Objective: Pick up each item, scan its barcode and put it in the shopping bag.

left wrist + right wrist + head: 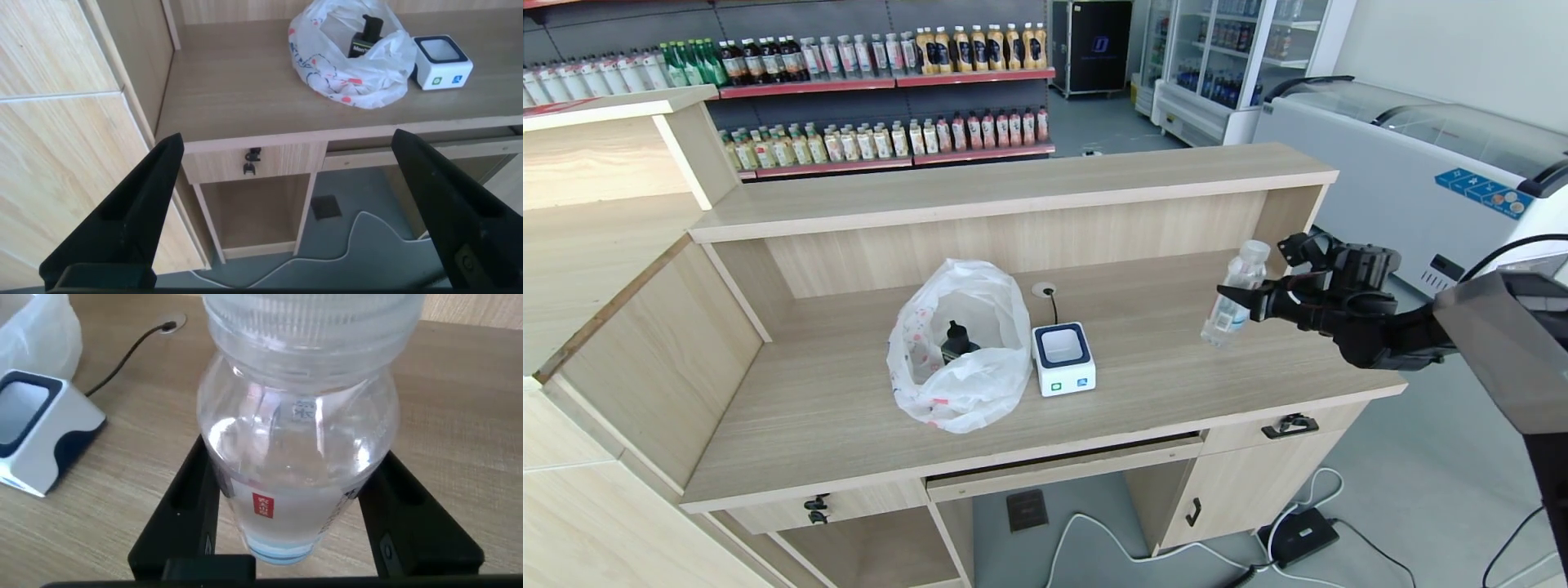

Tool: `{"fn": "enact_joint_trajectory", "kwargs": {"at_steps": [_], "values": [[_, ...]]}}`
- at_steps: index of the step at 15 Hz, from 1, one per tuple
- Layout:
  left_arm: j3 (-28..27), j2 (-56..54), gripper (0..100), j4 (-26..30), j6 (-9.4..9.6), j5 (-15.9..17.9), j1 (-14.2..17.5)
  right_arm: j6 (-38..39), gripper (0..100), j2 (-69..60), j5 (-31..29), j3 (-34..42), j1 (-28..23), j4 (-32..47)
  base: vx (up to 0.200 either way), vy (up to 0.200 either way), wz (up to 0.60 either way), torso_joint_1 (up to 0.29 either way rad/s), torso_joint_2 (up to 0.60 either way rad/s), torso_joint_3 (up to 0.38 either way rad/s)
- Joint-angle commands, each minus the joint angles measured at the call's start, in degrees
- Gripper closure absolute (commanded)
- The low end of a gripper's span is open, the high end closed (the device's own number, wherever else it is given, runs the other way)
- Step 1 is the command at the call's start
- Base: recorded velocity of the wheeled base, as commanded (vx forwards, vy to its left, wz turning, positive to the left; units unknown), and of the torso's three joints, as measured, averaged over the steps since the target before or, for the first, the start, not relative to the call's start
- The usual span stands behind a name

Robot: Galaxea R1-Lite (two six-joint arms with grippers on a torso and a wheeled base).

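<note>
Head view, pickup-to-scan step: holding tilted water bottle (1243, 276) clamped in right tool (1235, 307) over bench (1176, 376), left tool (290, 220) gaping empty; next, likely presenting it label-down to scanner (1063, 358).

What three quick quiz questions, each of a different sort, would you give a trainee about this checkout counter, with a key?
1. True or false: the right hand is shut on the water bottle.
2. What sits inside the shopping bag? A) a banana B) a dark bottle C) a red can
3. Fill in: the left hand has its fingers ____.
Key: 1 true; 2 B; 3 open.
</note>
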State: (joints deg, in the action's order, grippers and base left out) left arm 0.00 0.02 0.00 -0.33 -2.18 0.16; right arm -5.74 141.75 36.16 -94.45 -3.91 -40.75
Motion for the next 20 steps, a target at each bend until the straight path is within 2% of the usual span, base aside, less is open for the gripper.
{"fn": "enact_joint_trajectory", "kwargs": {"at_steps": [1,4,5,7,10,11,13,14,15,16,17,20], "values": [[0.00,-0.02,0,0.00,-0.02,-0.02,0.02,10.66,100,-20.29,2.95,13.77,1.10,-0.12,0.000,0.000,0.00,0.000,0.00,0.000],[0.00,-0.02,0,0.00,-0.02,-0.02,0.02,22.44,100,-39.62,9.19,24.84,1.72,-0.47,0.000,0.000,0.00,0.000,0.00,0.000],[0.00,-0.02,0,0.00,-0.02,-0.02,0.02,24.20,100,-43.14,9.99,27.22,1.80,-0.64,0.000,0.000,0.00,0.000,0.00,0.000],[0.00,-0.02,0,0.00,-0.02,-0.02,-0.07,29.47,100,-54.04,16.23,32.93,1.36,-2.23,0.000,0.000,0.00,0.000,0.00,0.000],[0.00,-0.02,0,0.00,-0.02,-0.02,0.02,31.23,100,-62.74,22.64,39.52,1.28,-7.50,0.000,0.000,0.00,0.000,0.00,0.000],[0.00,-0.02,0,0.00,-0.02,-0.02,0.02,30.70,100,-65.11,24.31,42.77,2.77,-9.96,0.000,0.000,0.00,0.000,0.00,0.000],[0.00,-0.02,0,0.00,-0.02,-0.02,0.02,30.09,100,-67.84,22.11,45.67,9.01,-12.77,0.000,0.000,0.00,0.000,0.00,0.000],[0.00,-0.02,0,0.00,-0.02,-0.02,0.02,30.18,100,-68.54,17.46,45.76,11.65,-11.54,0.000,0.000,0.00,0.000,0.00,0.000],[0.00,-0.02,0,0.00,-0.02,-0.10,0.02,30.35,100,-68.54,10.42,45.06,14.28,-7.59,0.000,0.000,0.00,0.000,0.00,0.000],[0.00,-0.02,0,0.00,-0.02,-0.10,0.02,30.44,100,-68.63,7.52,44.53,15.08,-5.48,0.000,0.000,0.00,0.000,0.00,0.000],[0.00,-0.02,0,0.00,-0.02,-0.10,0.02,31.49,100,-68.72,1.02,43.65,17.54,-0.73,0.000,0.000,0.00,0.000,0.00,0.000],[0.00,-0.02,0,0.00,-0.02,-0.02,0.02,36.42,100,-68.98,0.67,44.00,22.81,-0.99,0.000,0.000,0.00,0.000,0.00,0.000]]}}
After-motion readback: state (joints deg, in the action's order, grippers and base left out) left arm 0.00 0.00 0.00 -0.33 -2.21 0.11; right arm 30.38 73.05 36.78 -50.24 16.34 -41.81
